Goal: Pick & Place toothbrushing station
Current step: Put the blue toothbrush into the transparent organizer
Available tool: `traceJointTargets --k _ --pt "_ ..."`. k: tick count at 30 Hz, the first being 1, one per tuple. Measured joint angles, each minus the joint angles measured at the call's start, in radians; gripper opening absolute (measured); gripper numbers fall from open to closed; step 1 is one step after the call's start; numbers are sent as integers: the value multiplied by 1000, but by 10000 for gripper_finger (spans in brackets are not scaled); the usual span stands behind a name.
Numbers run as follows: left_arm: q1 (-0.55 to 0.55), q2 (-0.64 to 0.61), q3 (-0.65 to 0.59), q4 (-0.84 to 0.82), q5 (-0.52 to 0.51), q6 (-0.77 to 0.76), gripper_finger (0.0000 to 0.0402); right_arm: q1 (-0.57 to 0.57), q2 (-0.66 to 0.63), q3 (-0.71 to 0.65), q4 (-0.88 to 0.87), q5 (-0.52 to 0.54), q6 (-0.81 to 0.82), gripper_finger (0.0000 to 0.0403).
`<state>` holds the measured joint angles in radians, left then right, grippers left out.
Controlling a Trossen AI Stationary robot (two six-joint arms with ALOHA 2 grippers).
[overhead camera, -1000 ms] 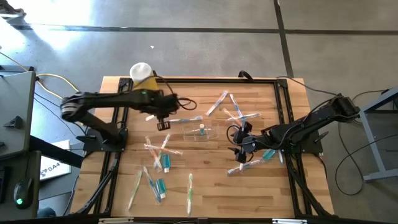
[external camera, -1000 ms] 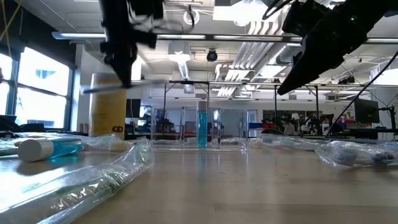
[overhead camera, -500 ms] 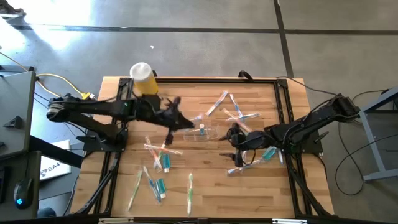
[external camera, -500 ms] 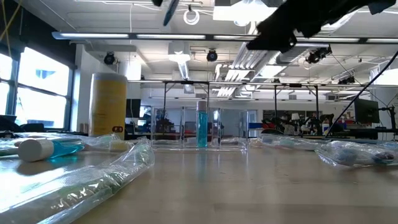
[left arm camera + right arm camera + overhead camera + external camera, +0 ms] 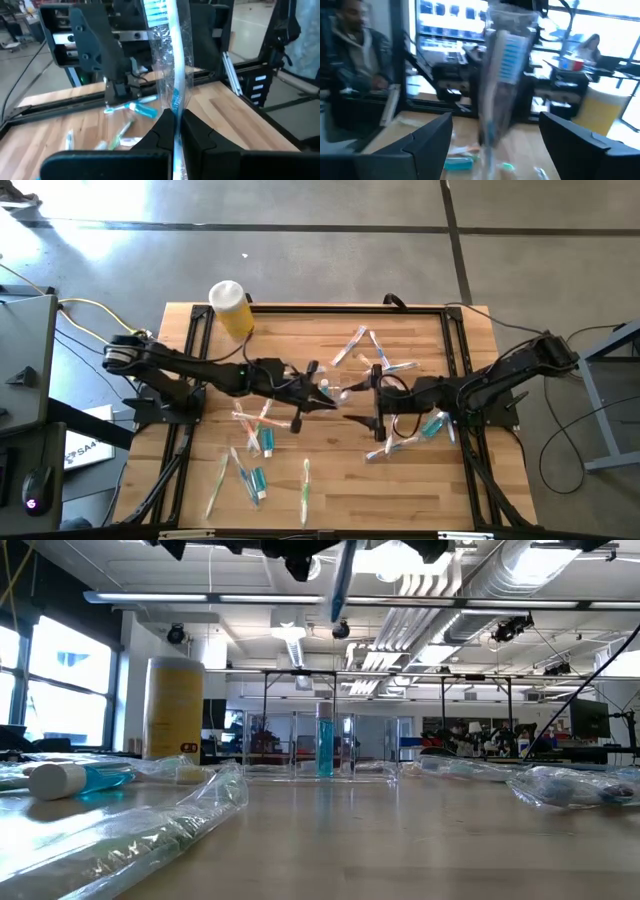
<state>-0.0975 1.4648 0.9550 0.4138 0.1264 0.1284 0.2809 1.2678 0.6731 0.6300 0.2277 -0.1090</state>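
Our left gripper [image 5: 175, 120] is clamped on a wrapped blue toothbrush [image 5: 167, 55], holding it upright over the table's middle, above the clear container [image 5: 322, 747]. Our right gripper [image 5: 377, 405] faces it, fingers spread wide around the wrapped brush but not gripping. We should let the right fingers pinch squarely before the left releases.

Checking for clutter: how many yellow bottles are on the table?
1: the yellow bottle stands upright at the back left corner of the table. No other shows, though the arms may hide something.
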Motion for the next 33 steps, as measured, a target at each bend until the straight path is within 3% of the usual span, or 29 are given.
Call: traceJointTargets --k 7,13,24,28,33 --pt "0 23 1 55 3 33 4 -33 0 0 19 -48 32 290" --pt "-1 41 0 96 3 46 4 -72 0 0 46 -187 38 290" --pt "-1 70 3 143 -13 47 4 -84 63 4 101 -219 16 285" --pt "-1 69 2 143 -13 44 4 -93 81 23 99 -235 6 249" --pt "-1 69 2 137 -16 32 4 -106 100 40 108 -259 -25 160"
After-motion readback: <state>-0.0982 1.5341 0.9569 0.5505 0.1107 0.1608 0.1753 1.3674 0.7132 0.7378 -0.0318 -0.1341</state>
